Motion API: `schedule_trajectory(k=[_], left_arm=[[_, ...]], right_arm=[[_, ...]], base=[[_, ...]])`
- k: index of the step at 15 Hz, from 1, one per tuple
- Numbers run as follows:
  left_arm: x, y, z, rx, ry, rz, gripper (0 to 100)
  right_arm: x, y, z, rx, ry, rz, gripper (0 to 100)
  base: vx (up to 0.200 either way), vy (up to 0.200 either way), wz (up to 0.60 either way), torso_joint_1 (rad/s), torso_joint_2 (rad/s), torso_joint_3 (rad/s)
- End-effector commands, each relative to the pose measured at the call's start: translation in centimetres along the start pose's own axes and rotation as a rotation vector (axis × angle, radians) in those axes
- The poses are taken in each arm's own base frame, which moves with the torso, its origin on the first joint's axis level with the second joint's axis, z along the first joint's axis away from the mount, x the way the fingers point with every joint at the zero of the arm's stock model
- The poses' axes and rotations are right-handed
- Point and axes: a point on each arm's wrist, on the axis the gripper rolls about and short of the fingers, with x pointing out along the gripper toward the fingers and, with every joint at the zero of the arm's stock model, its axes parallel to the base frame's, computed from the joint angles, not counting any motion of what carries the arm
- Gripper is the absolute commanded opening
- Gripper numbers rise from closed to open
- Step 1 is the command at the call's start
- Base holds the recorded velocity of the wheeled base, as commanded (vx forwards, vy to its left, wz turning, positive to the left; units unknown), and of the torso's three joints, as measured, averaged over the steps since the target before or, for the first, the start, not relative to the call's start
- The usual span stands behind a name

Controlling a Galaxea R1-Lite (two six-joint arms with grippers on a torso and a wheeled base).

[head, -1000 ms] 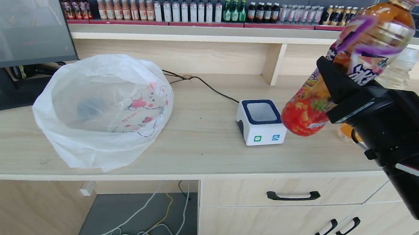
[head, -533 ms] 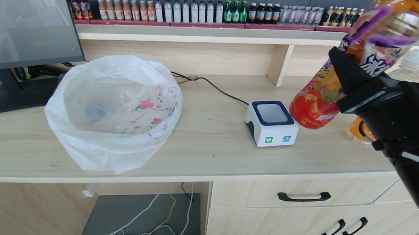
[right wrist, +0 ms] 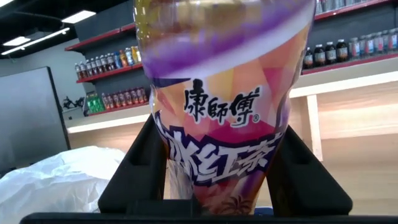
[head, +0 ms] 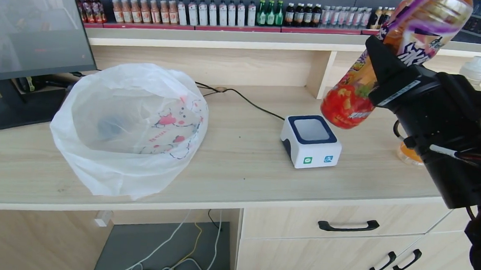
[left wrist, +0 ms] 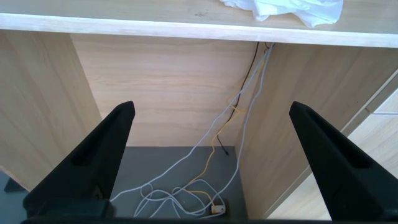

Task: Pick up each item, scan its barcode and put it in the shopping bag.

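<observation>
My right gripper (head: 398,73) is shut on a large tea bottle (head: 396,48) with an orange, purple and red label, held tilted in the air with its red base hanging above and just right of the scanner (head: 310,141). In the right wrist view the tea bottle (right wrist: 224,118) sits between the two black fingers (right wrist: 134,177). The scanner is a white box with a dark blue rim on the counter. An open white shopping bag (head: 128,126) stands at the counter's left, something dark inside. My left gripper (left wrist: 211,162) hangs open below the counter edge, holding nothing.
A clear bottle (head: 476,68) and an orange bottle's base (head: 408,154) stand on the counter (head: 230,172) behind my right arm. A monitor (head: 30,26) stands at the far left. A black cable (head: 242,101) runs to the scanner. Drawers (head: 347,226) sit below the counter; wires (left wrist: 205,186) lie on the floor.
My right gripper has lifted the tea bottle higher and a little leftward, so its base is now above the scanner's far right corner. The head view shifted earlier.
</observation>
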Motion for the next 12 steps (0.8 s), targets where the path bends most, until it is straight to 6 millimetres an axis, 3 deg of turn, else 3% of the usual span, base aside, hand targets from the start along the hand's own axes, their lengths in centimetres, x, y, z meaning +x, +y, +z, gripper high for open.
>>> schedule_trajectory(k=[1,7,12], left_arm=[[0.0,0.0,0.0,0.000,0.000,0.000,100],[0.0,0.0,0.0,0.000,0.000,0.000,100],[0.0,0.0,0.0,0.000,0.000,0.000,100]], right_arm=[[1.2,0.5,-2.0,0.006,0.025,0.004,0],[2.7,0.8,-3.8,0.068,0.028,-0.017,0],[2.6,0.1,-3.8,0.309,0.068,-0.118,0]], base=[[0.000,0.000,0.00,0.000,0.00,0.000],[0.000,0.000,0.00,0.000,0.00,0.000],[0.000,0.000,0.00,0.000,0.00,0.000]])
